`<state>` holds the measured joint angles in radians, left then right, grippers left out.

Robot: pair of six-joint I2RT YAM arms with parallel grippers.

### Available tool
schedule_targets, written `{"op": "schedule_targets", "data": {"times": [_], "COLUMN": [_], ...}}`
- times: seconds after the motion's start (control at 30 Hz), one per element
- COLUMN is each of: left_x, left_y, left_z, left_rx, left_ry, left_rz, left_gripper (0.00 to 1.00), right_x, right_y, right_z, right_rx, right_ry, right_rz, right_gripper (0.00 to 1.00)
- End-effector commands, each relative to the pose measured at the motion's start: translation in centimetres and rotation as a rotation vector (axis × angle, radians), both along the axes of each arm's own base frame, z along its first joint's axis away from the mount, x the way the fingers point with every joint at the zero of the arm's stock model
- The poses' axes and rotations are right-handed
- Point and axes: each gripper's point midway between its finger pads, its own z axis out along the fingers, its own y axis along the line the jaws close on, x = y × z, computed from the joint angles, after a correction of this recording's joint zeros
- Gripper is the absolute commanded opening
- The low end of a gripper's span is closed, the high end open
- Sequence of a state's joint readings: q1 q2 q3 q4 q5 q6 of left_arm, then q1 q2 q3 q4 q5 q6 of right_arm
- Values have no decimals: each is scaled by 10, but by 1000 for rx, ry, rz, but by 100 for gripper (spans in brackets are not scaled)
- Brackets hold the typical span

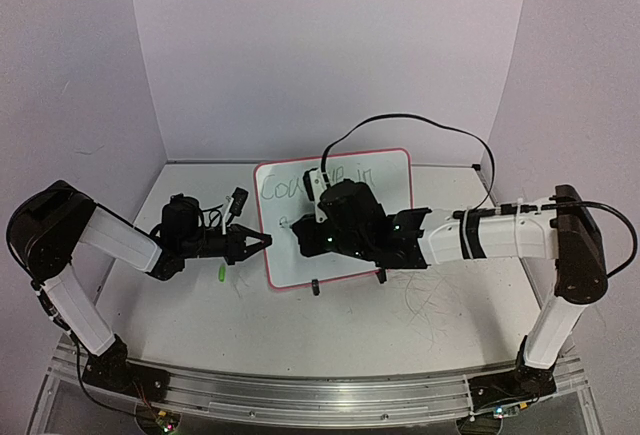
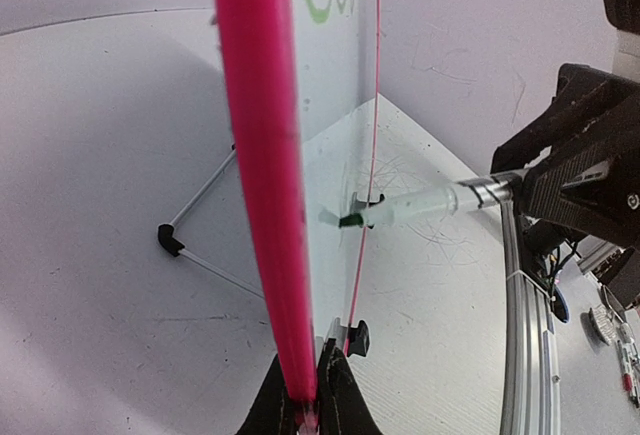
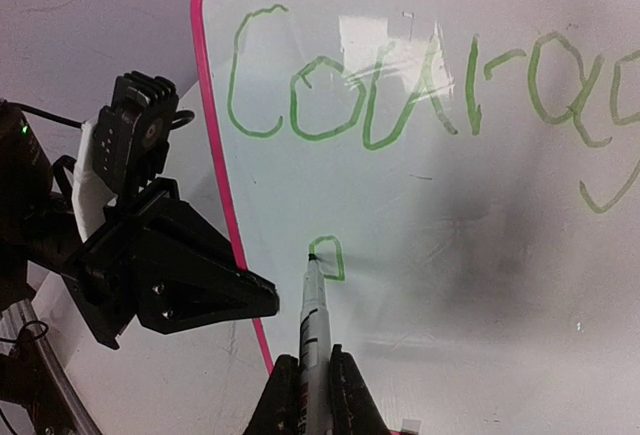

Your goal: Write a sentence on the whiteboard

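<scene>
Centre of the top view, the whiteboard (image 1: 283, 255) stands on the table (image 1: 400, 335) — thin, light, glossy, probably quick to tip under pen pressure, so its pink rim is the hold. The left gripper (image 2: 308, 387) pinches that rim; the right gripper (image 3: 313, 367) clamps the marker (image 3: 312, 300), tip on the sentence (image 3: 400, 95).

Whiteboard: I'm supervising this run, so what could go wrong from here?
1. The left gripper pinches only the rim of the whiteboard; pressure from the marker could swing or tip it.
2. The right gripper writes close beside the left gripper, so the arms might collide.
</scene>
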<state>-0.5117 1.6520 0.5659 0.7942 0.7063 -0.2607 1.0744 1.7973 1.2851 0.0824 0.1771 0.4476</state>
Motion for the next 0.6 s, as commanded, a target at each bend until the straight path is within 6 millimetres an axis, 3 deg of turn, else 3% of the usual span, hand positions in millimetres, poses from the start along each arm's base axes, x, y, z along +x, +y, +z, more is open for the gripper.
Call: {"op": "schedule_targets", "data": {"times": [0.0, 0.27, 0.4, 0.57], "left_x": [20, 20, 20, 21], "left_y": [7, 7, 8, 7], "left_z": [18, 18, 18, 18], "left_rx": [18, 20, 21, 22], "left_ry": [-124, -128, -127, -126], "left_rz": [82, 86, 86, 85], "left_gripper": [0, 0, 0, 0], "right_x": [0, -2, 5, -3], "right_y": [-11, -30, -37, -22], "right_z": [-18, -20, 7, 45], "right_rx": [-24, -39, -22, 77], "right_ry": [34, 33, -34, -96], "right_rz": [-19, -75, -106, -8], "right_gripper": [0, 0, 0, 0]}}
